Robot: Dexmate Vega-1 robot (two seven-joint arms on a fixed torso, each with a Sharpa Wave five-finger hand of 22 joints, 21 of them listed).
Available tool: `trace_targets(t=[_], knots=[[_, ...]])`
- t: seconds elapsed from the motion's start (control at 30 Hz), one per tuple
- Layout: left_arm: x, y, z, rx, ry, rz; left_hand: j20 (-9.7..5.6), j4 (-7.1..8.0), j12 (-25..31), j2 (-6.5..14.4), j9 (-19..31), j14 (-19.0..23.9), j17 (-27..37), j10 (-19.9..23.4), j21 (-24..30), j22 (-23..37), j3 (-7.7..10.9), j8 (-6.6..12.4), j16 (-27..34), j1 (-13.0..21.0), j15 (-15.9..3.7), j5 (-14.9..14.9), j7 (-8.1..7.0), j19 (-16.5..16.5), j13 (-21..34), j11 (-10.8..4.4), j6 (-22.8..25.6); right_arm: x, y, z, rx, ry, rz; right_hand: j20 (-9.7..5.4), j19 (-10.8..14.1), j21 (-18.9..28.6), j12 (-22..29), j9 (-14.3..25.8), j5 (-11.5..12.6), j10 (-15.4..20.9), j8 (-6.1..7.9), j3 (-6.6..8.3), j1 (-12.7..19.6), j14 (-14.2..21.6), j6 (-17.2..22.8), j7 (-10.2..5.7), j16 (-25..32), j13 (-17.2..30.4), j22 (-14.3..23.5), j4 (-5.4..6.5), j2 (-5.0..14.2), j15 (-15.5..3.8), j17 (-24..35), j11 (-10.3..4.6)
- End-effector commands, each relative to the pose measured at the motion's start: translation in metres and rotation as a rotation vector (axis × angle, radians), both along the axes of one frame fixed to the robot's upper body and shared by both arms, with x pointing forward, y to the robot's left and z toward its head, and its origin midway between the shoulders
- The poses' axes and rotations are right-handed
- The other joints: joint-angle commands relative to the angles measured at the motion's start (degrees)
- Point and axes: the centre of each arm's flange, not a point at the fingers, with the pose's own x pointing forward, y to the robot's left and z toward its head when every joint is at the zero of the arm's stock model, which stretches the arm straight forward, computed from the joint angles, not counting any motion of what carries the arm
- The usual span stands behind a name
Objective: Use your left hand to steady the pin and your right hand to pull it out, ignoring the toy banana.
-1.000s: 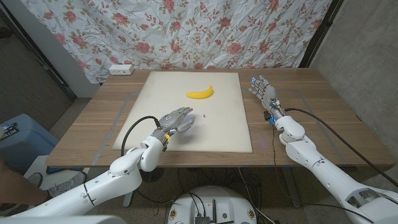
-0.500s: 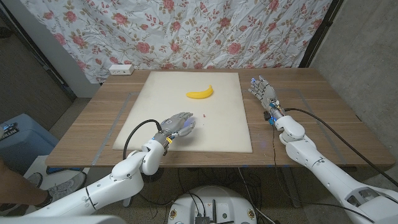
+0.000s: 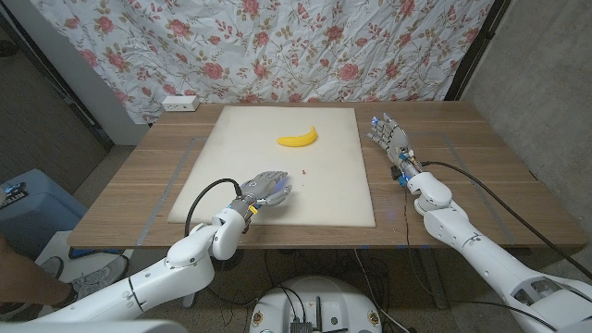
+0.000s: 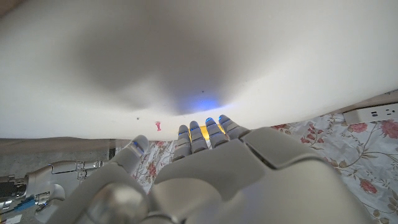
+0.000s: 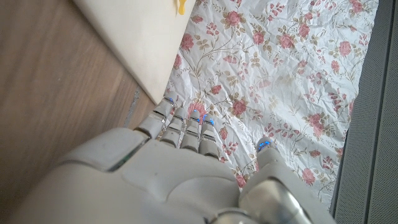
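— Pin (image 3: 304, 171): where is it?
— A tiny red pin on the white board (image 3: 342, 199), a little to the right of the board's middle, near side of the toy banana (image 3: 298, 139). In the left wrist view it is a small red mark (image 4: 158, 126) on the white surface, just beyond the fingertips.

— And the left hand (image 3: 265, 186)?
— Over the board, near and to the left of the pin, close by but not touching it as far as I can tell. The fingers (image 4: 199, 131) reach forward side by side, the thumb held a little off to one side; they hold nothing. A black cable loops from its wrist.

— The right hand (image 3: 392, 139)?
— Off the board, over the bare wooden tabletop (image 3: 481, 166) just beside the board's right edge, toward the far side. Its fingers (image 5: 186, 124) are stretched out, slightly spread, with nothing between them. Well apart from the pin.

— The banana?
— Yellow, lying on the far half of the board, clear of both hands. A sliver of it shows in the right wrist view (image 5: 181, 6).

— Anything else around?
— A white power strip (image 3: 179, 103) at the far left corner of the tabletop, a flowered curtain (image 3: 305, 46) hanging behind, and a blue bin (image 3: 28, 203) on the floor to the left.
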Motion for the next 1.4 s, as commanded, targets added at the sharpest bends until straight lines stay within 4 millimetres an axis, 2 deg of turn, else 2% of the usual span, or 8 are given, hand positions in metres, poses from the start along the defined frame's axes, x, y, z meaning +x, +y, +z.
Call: trace_targets(t=[0.03, 0.77, 0.9, 0.97, 1.4], knots=[[0.004, -0.003, -0.004, 0.017, 0.051, 0.002, -5.16, 0.05, -0.18, 6.38, 0.19, -0.42, 0.13, -0.45, 0.02, 0.26, -0.45, -0.12, -0.09, -0.75, -3.32, 0.29, -0.08, -1.02, 0.07, 0.02, -0.52, 0.001, 0.002, 0.0, -0.005, 0.002, 0.002, 0.12, 0.24, -0.04, 0.25, 0.14, -0.26, 0.46, 0.05, 0.11, -0.09, 0.41, 0.3, 0.02, 0.28, -0.03, 0.15, -0.27, 0.77, 0.01, -0.01, -0.3], [0.008, -0.004, -0.01, 0.03, 0.101, -0.002, -5.61, 0.18, -0.23, 6.54, 0.19, -1.85, 0.15, -1.55, 0.53, 0.3, -1.12, 0.11, -0.27, -0.88, -2.99, 0.33, -0.45, -2.56, 0.05, -0.09, -1.25, -0.002, 0.004, 0.003, -0.034, -0.001, 0.006, 0.15, 0.26, -0.26, 0.16, 0.14, -0.3, 0.42, -0.05, 0.03, -0.1, 0.4, 0.35, 0.14, 0.34, -0.15, 0.15, -0.47, 0.93, 0.18, -0.28, -0.3], [0.007, -0.004, -0.011, 0.03, 0.11, -0.003, -4.68, 0.2, -0.11, 6.62, 0.22, -2.0, 0.17, -1.62, 1.13, 0.3, -1.36, 0.53, -0.14, -0.88, -2.98, 0.35, -1.03, -1.59, 0.07, -0.05, -0.3, -0.004, 0.004, 0.005, -0.058, -0.001, 0.008, 0.29, 0.18, -0.32, 0.13, 0.15, -0.31, 0.35, -0.08, 0.0, -0.13, 0.44, 0.33, 0.07, 0.37, -0.17, 0.16, -0.49, 0.96, 0.32, -0.32, -0.3], [0.007, -0.004, -0.011, 0.028, 0.115, -0.003, -4.09, 0.19, 0.04, 6.67, 0.26, -2.04, 0.18, -1.55, 1.35, 0.3, -1.53, 1.03, -0.03, -0.86, -3.01, 0.37, -1.86, -1.24, 0.09, 0.0, 1.23, -0.005, 0.005, 0.006, -0.075, -0.003, 0.005, 0.33, 0.18, -0.34, 0.1, 0.15, -0.31, 0.29, -0.1, -0.01, -0.13, 0.35, 0.29, 0.0, 0.34, -0.18, 0.16, -0.52, 0.96, 0.4, -0.35, -0.26], [0.01, -0.004, -0.009, 0.03, 0.126, -0.006, -3.7, 0.19, 0.16, 6.77, 0.3, -2.35, 0.2, -1.44, 1.49, 0.31, -1.67, 1.09, -0.02, -0.83, -2.71, 0.41, -1.9, -1.0, 0.12, 0.43, 2.02, -0.017, 0.015, 0.015, -0.213, -0.047, -0.029, 0.64, 0.16, -0.46, -0.02, 0.15, -0.31, 0.0, -0.34, 0.33, 0.82, 0.1, -0.28, -0.45, 0.12, -0.25, 0.16, -1.45, 0.89, 0.58, -0.87, -0.35]])
